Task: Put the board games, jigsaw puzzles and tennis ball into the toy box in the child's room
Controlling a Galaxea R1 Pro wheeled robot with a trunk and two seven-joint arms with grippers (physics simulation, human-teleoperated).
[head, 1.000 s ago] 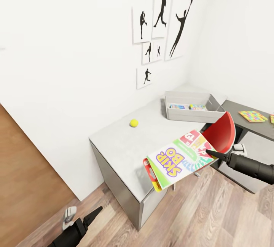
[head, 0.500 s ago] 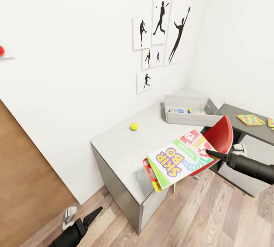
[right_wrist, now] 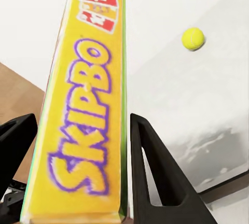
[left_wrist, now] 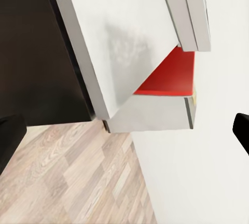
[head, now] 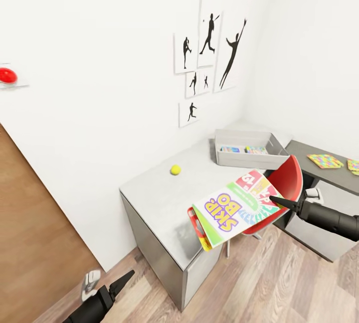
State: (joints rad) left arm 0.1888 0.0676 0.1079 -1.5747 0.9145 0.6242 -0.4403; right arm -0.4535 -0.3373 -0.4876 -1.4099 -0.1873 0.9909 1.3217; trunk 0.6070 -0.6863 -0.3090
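The right gripper [head: 275, 200], a black two-fingered pincer at four o'clock in the head view, is clamped on the edge of a flat white, green and red Skip-Bo game box [head: 234, 208] held tilted over the near corner of the long pale grey table [head: 159, 198]. Beyond it at twelve o'clock, a small yellow-green tennis ball [head: 175, 169] rests on the table. At two o'clock stand the shallow light grey toy box [head: 247, 158] and two puzzle-patterned flat boxes [head: 325, 161]. The left gripper [head: 122, 281], low at seven o'clock over the wood-plank floor [head: 279, 288], has its black fingers [left_wrist: 241, 129] spread wide apart, holding nothing.
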